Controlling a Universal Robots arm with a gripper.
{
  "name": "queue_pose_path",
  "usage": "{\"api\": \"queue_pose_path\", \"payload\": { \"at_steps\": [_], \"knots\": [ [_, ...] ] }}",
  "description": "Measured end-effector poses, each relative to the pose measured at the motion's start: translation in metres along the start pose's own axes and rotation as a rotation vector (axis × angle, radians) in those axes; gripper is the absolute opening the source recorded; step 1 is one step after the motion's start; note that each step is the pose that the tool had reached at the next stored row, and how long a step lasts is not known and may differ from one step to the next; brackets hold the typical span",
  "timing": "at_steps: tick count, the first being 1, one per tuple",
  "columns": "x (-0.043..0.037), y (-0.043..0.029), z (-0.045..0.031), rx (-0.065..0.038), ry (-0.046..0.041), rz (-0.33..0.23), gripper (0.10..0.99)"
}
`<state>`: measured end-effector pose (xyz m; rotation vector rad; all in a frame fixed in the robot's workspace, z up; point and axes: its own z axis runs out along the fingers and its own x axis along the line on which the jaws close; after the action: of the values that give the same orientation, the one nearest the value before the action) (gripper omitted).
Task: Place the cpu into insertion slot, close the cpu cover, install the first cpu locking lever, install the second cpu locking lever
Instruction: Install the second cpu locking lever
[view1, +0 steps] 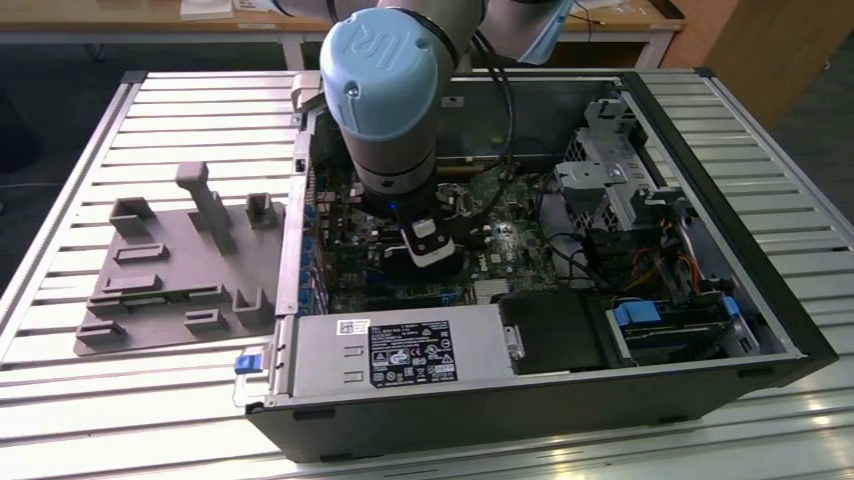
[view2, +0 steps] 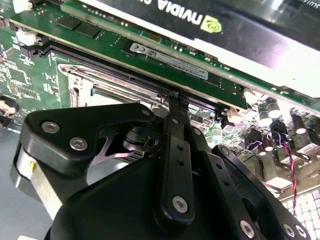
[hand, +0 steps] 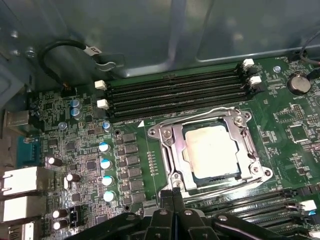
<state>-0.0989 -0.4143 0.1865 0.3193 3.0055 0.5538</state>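
The cpu (hand: 216, 149) sits flat in the insertion slot (hand: 192, 172), its pale silvery top showing through the square window of the cpu cover (hand: 172, 145), which lies closed down over it on the green motherboard (hand: 140, 220). Wire locking levers run along the edges of the frame: one (hand: 212, 111) curves over the side nearest the memory slots (hand: 175, 92), another (hand: 235, 184) lies along the opposite side; whether either is fully hooked under its catch I cannot tell.

The gripper (hand: 173, 192) hangs just beside the cover's near corner, its two fingers (hand: 166, 197) pressed together with nothing visible between them. In the second wrist view the same closed fingertips (view2: 175, 102) point down at the socket's edge, close to the graphics card (view2: 235, 25). In the exterior view the arm (view1: 387, 90) reaches down into the open computer case (view1: 747, 330).

The risk, as I judge it, lies in the thin tips meeting a springy wire. Slightly off the lever, they could slide off and strike the board's small parts or the capacitors (hand: 105, 164). A lever pushed down but not sideways would spring back up, leaving the cover unclamped
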Motion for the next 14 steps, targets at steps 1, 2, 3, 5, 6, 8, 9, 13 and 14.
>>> {"api": "queue_pose_path", "payload": {
  "at_steps": [1, 2, 3, 5, 6, 8, 9, 13, 14],
  "knots": [
    [0.0001, 0.0001, 0.0002, 0.0, 0.0, 0.0, 0.102],
    [0.0002, 0.0003, 0.0005, 0.0, 0.0, 0.0, 0.102],
    [0.0003, 0.0006, 0.0007, 0.0, 0.0, 0.0, 0.102],
    [0.0006, 0.0017, 0.0014, 0.0, 0.0, 0.0, 0.102],
    [0.0006, 0.0021, 0.0017, 0.0, -0.0001, 0.0, 0.102],
    [0.0008, 0.0028, 0.002, 0.0, 0.0001, 0.0, 0.102],
    [0.0009, 0.0031, 0.0022, 0.0, 0.0, 0.0, 0.102],
    [0.0011, 0.0038, 0.0024, 0.0, 0.0001, 0.0, 0.102],
    [0.0011, 0.0038, 0.0025, 0.0, 0.0001, 0.0, 0.102]
  ]
}}
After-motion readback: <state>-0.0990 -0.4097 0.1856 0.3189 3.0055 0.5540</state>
